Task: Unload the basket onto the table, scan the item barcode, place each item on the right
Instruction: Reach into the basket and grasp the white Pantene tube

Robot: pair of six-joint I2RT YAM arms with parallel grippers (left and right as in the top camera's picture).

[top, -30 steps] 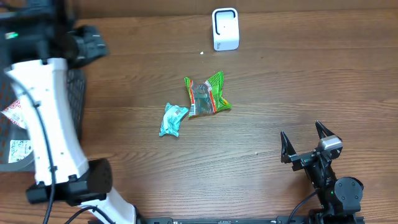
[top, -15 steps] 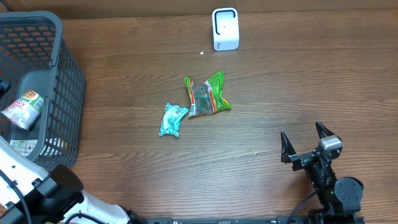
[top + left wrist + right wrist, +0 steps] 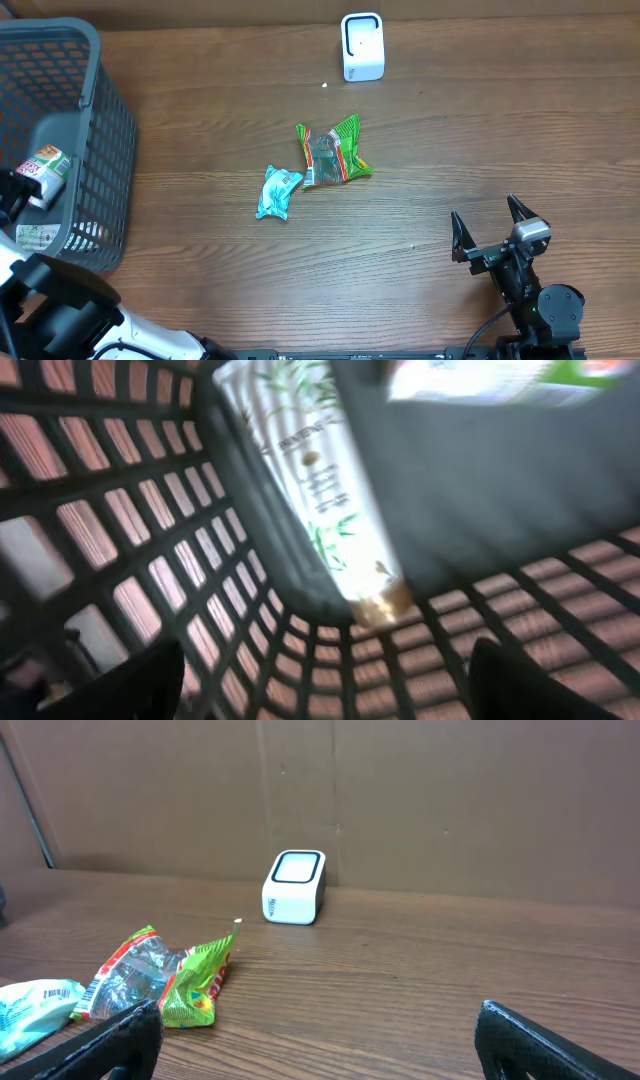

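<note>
Just changed: a second ago the left arm stood over the basket (image 3: 92, 45) and hid it from above; it has since swung down to the left edge, so the basket shows again.
Left pincer (image 3: 325, 660): released, fingers spread wide, nothing between them; it looks down the basket's wall from inside.
Item in reach: a pale packet with a leaf print (image 3: 320, 480) lies against the basket floor, just ahead of the fingers and not yet touched. A red-and-white pack (image 3: 45, 165) lies nearby; it has not shifted.
Right pincer (image 3: 487, 228): released, empty, parked well apart from everything, unmoved.
On the table (image 3: 480, 120): a teal packet (image 3: 278, 192) and a green wrapper (image 3: 333, 152), unmoved.
Scanner (image 3: 362, 46): at the far edge, well apart from the basket.
Meaning: probably an early stage, since nothing is picked and the carry to the scanner remains.
</note>
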